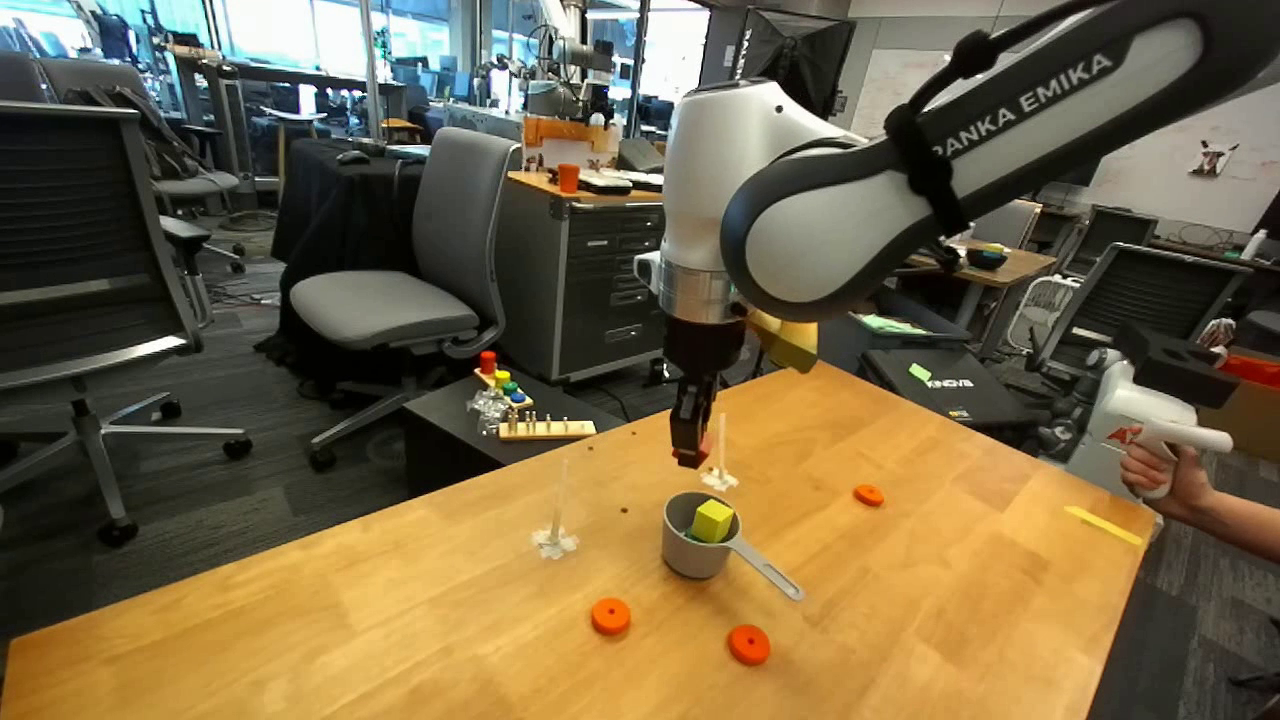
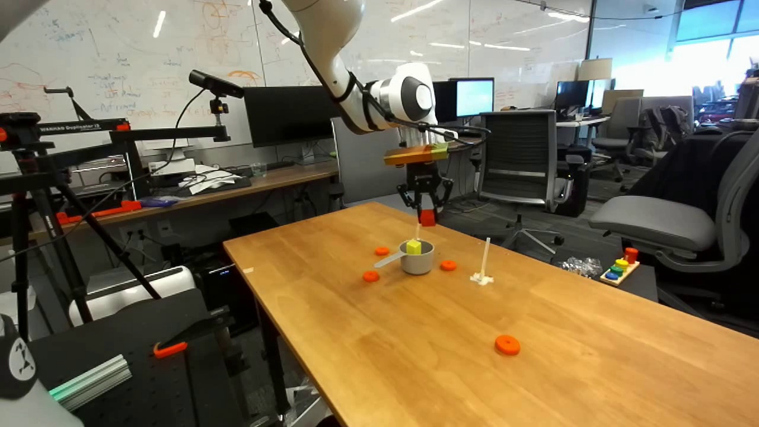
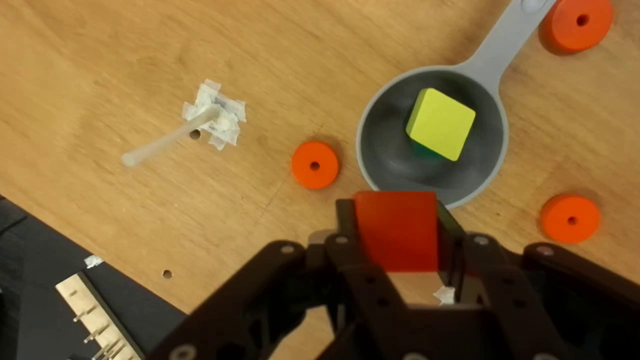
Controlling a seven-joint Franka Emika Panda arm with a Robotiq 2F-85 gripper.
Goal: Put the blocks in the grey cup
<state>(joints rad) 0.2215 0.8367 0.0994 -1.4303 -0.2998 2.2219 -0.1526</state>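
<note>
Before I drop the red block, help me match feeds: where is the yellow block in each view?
In an exterior view: yellow block well below centre, slightly right.
In an exterior view: yellow block just below centre, slightly right.
In the wrist view: yellow block above centre, to the right.
Shared landmark: the grey cup, which holds the block in every view.

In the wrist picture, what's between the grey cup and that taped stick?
An orange disc with a hole, touching neither the grey cup nor the stick; the wrist view shows it.

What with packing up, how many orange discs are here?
4, in an exterior view: one disc right of the grey cup, two discs left of it, another disc nearest the camera.
</note>
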